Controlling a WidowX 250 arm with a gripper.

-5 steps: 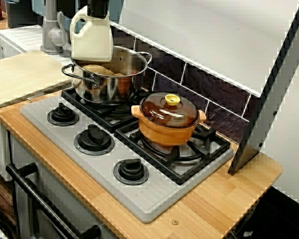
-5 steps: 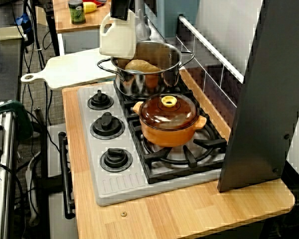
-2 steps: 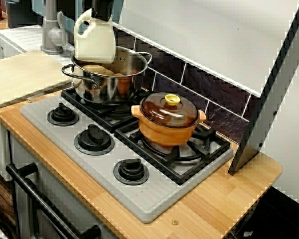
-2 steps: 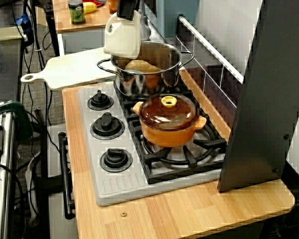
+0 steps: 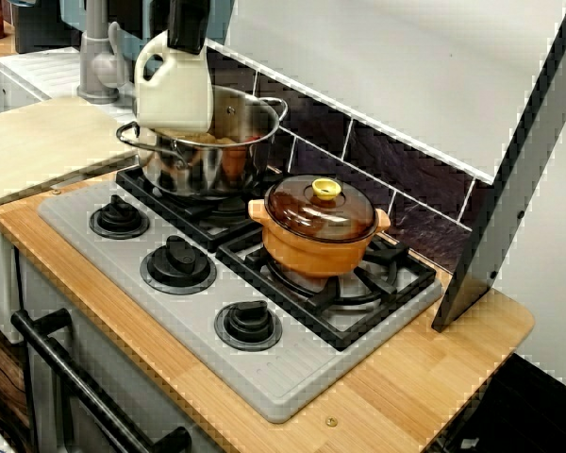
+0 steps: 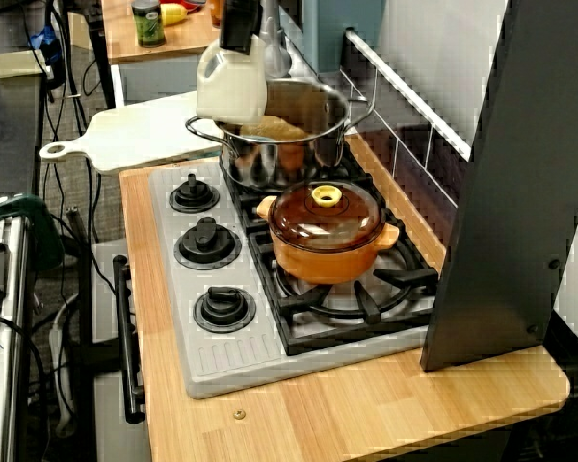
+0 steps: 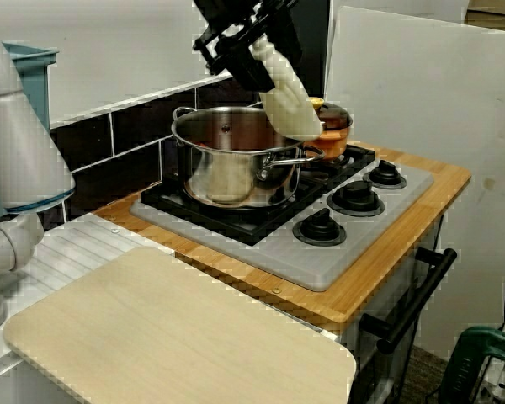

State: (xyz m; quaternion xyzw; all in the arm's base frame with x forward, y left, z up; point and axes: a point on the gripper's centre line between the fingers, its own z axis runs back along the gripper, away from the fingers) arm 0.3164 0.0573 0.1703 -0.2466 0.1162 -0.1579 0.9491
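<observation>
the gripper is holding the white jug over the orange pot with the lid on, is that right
Not quite. The gripper does hold the white jug, but at the rim of the steel pot, not over the orange pot, which stands lidded on the next burner. The view from the stove's knob side shows it.

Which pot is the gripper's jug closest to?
The lidless steel pot, right by the jug; the orange pot has a lid and sits farther off.
</observation>
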